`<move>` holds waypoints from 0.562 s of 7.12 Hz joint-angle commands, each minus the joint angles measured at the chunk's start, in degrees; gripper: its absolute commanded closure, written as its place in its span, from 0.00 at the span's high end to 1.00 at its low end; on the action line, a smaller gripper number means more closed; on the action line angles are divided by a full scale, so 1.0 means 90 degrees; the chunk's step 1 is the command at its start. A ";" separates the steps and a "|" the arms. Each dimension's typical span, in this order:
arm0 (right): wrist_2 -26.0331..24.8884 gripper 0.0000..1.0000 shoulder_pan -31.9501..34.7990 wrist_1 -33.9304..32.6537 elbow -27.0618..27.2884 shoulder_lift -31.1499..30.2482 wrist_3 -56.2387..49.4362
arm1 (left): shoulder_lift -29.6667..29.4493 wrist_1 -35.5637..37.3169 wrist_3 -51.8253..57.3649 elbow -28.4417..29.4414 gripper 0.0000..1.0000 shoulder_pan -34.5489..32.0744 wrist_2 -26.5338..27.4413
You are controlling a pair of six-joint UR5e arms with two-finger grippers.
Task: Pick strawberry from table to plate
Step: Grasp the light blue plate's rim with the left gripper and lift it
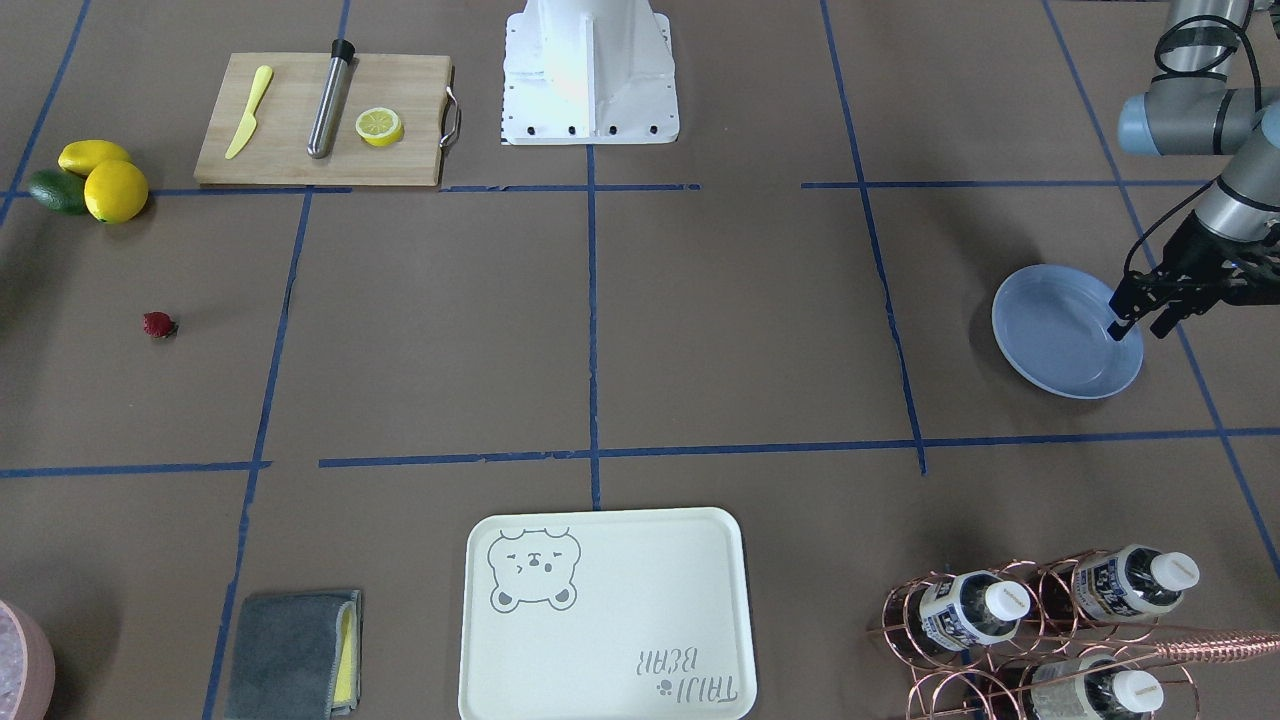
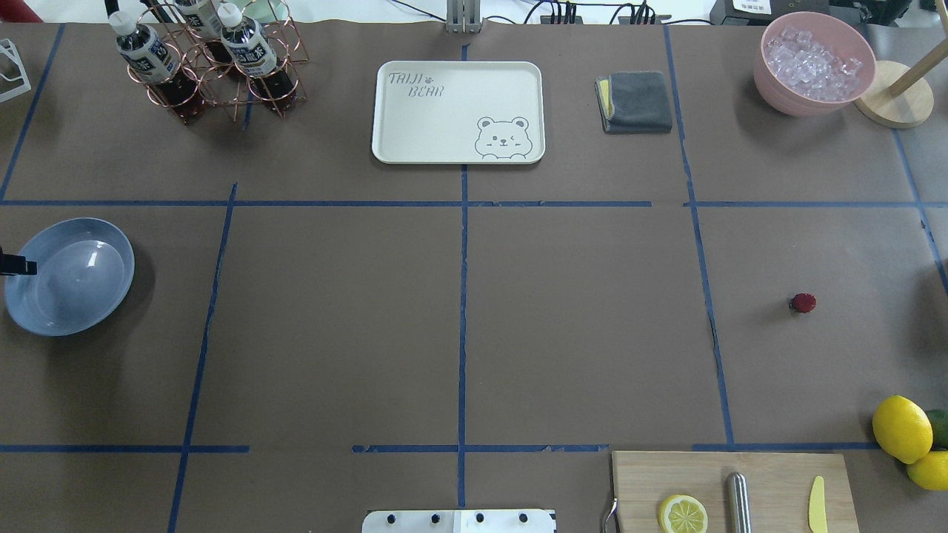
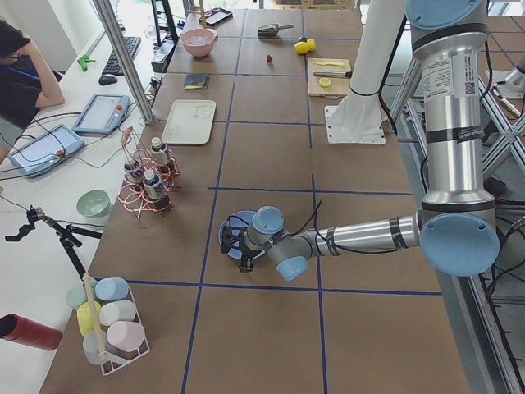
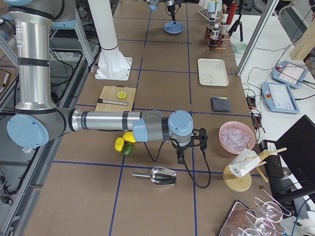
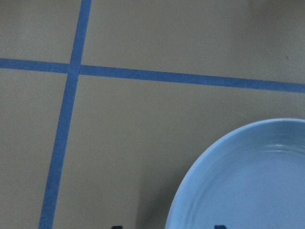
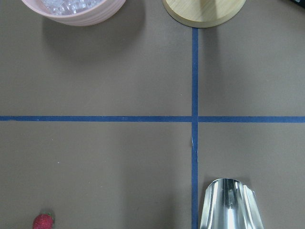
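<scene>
The strawberry (image 1: 159, 325) lies alone on the brown table (image 1: 740, 330), on the robot's right side, and also shows small and dark red in the overhead view (image 2: 803, 302). In the right wrist view the strawberry (image 6: 43, 221) sits at the bottom left corner. The pale blue plate (image 1: 1066, 331) rests far off on the robot's left side (image 2: 69, 275). My left gripper (image 1: 1143, 327) is open, its fingers astride the plate's rim (image 5: 200, 191). My right gripper (image 4: 191, 147) shows only in the exterior right view, and it is open.
A cutting board (image 1: 290, 150) carries a half lemon, a yellow knife and a metal rod. Lemons (image 1: 115, 190) lie beside it. A cream bear tray (image 1: 605, 615), a grey cloth (image 1: 290, 655), a bottle rack (image 1: 1040, 630), a pink ice bowl (image 2: 815, 63) and a metal scoop (image 6: 231, 205) are around.
</scene>
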 commanded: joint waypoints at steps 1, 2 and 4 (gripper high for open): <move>0.0000 1.00 0.0000 0.0000 0.0012 0.0000 0.0001 | 0.0015 -0.0014 0.0010 0.0003 0.13 0.0008 0.0003; 0.0000 1.00 0.0000 0.0000 0.0022 0.0010 0.0040 | 0.0015 -0.0014 0.0030 0.0003 0.00 0.0017 -0.0017; 0.0000 1.00 0.0000 0.0000 0.0090 0.0000 0.0108 | 0.0228 -0.0296 0.0059 -0.0248 0.00 -0.0002 -0.0414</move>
